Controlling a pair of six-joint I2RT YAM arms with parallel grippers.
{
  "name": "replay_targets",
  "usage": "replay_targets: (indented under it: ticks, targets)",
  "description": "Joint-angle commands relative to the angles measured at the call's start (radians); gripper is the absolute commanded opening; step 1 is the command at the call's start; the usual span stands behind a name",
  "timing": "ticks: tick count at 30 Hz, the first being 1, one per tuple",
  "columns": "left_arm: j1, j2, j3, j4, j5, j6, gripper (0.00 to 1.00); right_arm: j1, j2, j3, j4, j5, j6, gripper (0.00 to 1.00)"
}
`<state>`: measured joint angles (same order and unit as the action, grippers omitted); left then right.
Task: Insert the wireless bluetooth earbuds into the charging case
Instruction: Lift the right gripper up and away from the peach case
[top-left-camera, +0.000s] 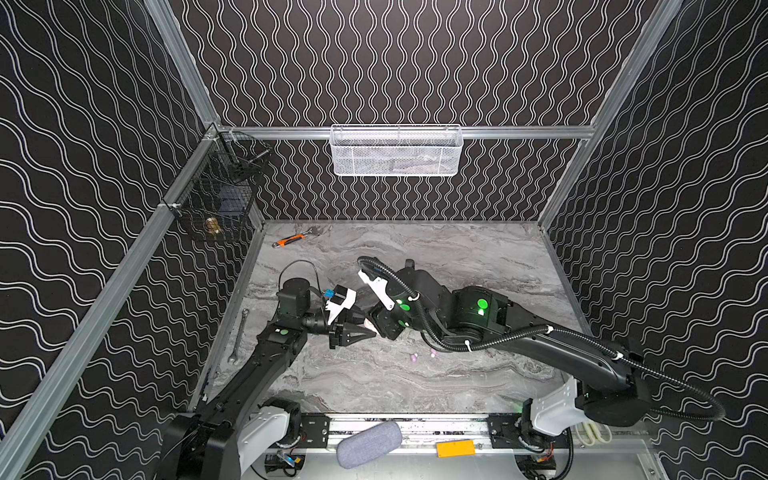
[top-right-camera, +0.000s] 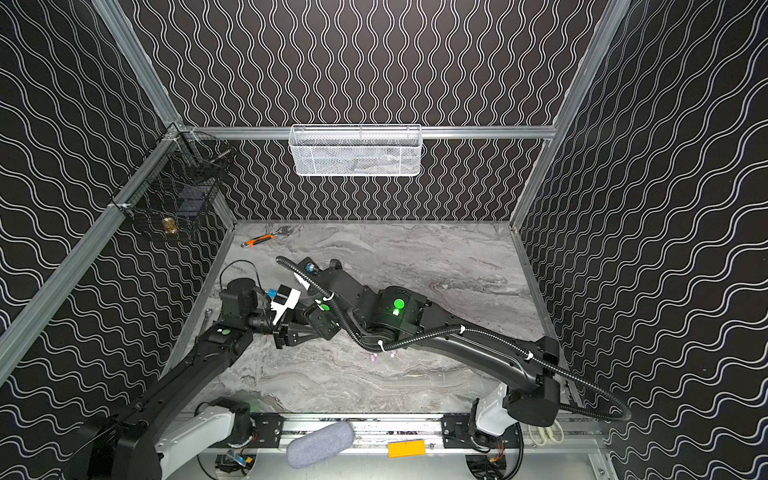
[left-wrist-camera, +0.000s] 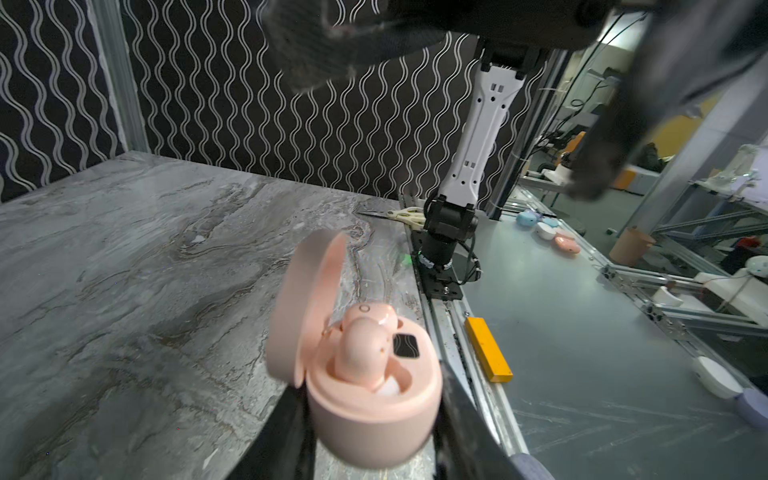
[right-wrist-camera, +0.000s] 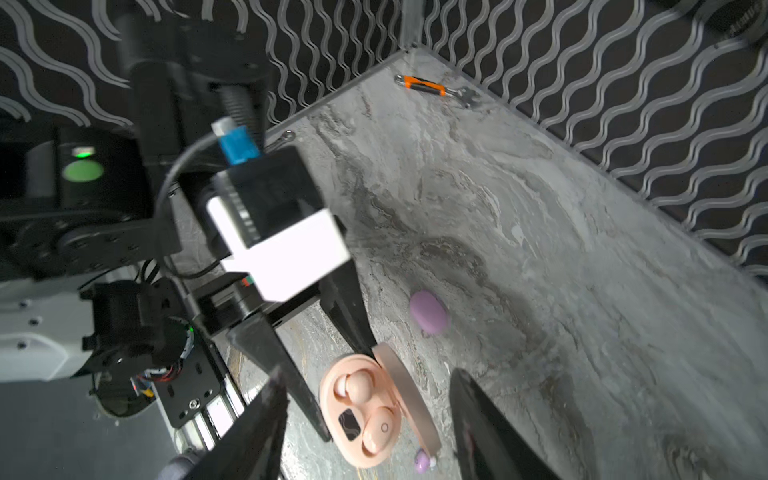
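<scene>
A peach-pink charging case (left-wrist-camera: 374, 415) stands with its lid (left-wrist-camera: 307, 307) open, and my left gripper (left-wrist-camera: 370, 432) is shut on its base. Two peach-pink earbuds are in it: one (left-wrist-camera: 370, 316) sits flush, the other (left-wrist-camera: 361, 353) stands up out of its socket. My right gripper (right-wrist-camera: 368, 374) hovers open just above the case (right-wrist-camera: 361, 419), with nothing between its fingers (right-wrist-camera: 486, 428). Two lilac earbuds lie loose on the marble, close together. In both top views they lie (top-left-camera: 413, 356) (top-right-camera: 373, 356) just in front of the right arm.
An orange-handled tool (top-left-camera: 289, 240) lies at the back left and a wrench (top-left-camera: 239, 336) along the left edge. A grey pouch (top-left-camera: 368, 442) and a yellow block (top-left-camera: 455, 449) rest on the front rail. A white mesh basket (top-left-camera: 395, 149) and a black wire basket (top-left-camera: 216, 195) hang on the walls.
</scene>
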<state>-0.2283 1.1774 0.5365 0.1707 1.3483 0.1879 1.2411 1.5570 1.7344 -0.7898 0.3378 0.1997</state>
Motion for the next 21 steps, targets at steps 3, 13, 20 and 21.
replay_targets:
  ticks: [3,13,20,21]
  targets:
    - [0.001,-0.005,-0.016,0.053,-0.179,0.052,0.00,-0.001,-0.007,0.000,-0.075,0.100,0.237,0.60]
    - [0.000,0.002,-0.108,0.389,-0.502,-0.053,0.00,-0.021,-0.035,-0.135,0.039,-0.014,0.368,0.35]
    - [-0.004,-0.008,-0.146,0.493,-0.606,-0.066,0.00,-0.124,-0.103,-0.312,0.227,-0.150,0.403,0.35]
    - [-0.006,-0.009,-0.151,0.501,-0.616,-0.062,0.00,-0.131,-0.105,-0.318,0.242,-0.152,0.402,0.35]
